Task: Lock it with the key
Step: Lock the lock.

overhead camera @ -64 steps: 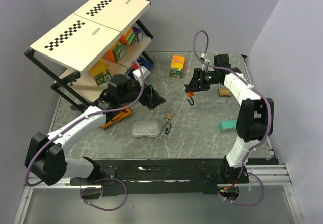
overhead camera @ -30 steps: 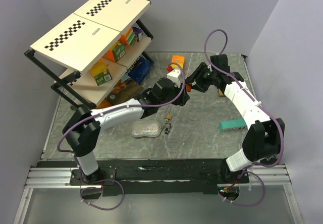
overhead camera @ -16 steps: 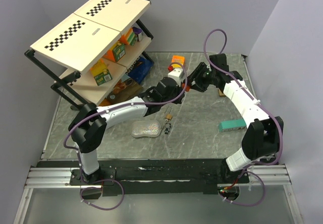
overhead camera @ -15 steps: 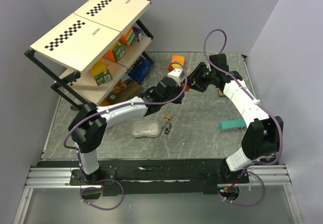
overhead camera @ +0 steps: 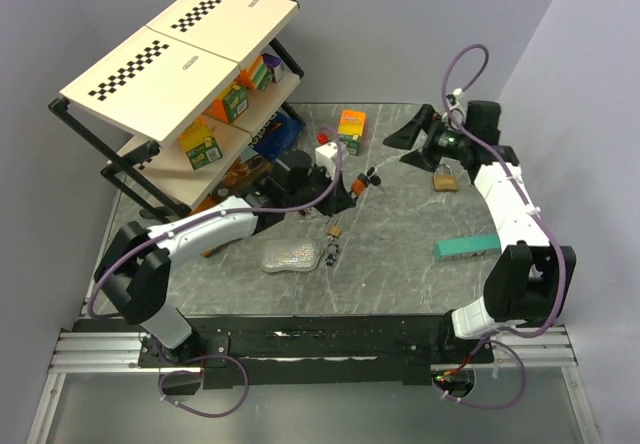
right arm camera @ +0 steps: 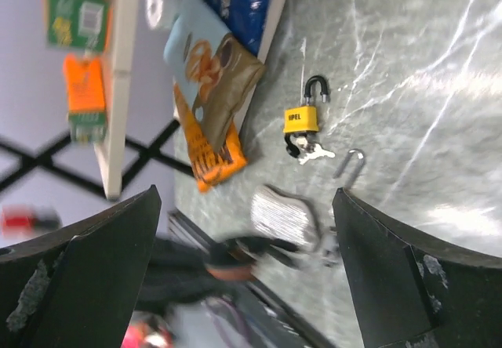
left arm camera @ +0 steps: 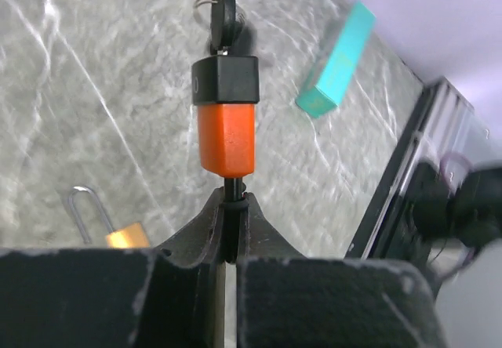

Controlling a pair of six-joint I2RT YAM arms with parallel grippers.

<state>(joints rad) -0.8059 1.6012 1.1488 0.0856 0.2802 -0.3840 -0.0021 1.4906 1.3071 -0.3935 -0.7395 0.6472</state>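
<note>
In the left wrist view an orange padlock (left arm camera: 225, 136) with a black end hangs above the marble table. My left gripper (left arm camera: 231, 207) is shut on its thin black shackle. The black-headed key (left arm camera: 223, 7) sticks out of the lock's far end, with a ring on it. From above, the lock (overhead camera: 358, 180) and key (overhead camera: 372, 175) sit at mid-table, at the tip of the left gripper (overhead camera: 345, 186). My right gripper (overhead camera: 405, 146) stands wide open at the back right, apart from the lock. In its blurred wrist view the right gripper (right arm camera: 245, 199) has nothing between its fingers.
A teal box (overhead camera: 465, 247) lies at the right and a brass padlock (overhead camera: 445, 179) near the right arm. A small yellow padlock (overhead camera: 335, 231), loose keys (overhead camera: 330, 254) and a silver mesh pouch (overhead camera: 290, 256) lie in front. An orange box (overhead camera: 351, 129) and a tilted shelf rack (overhead camera: 150, 154) stand behind.
My right gripper has opened wide, let go of the lock's key end and pulled away to the back right. The left gripper shut on the shackle and drew the lock slightly nearer.
</note>
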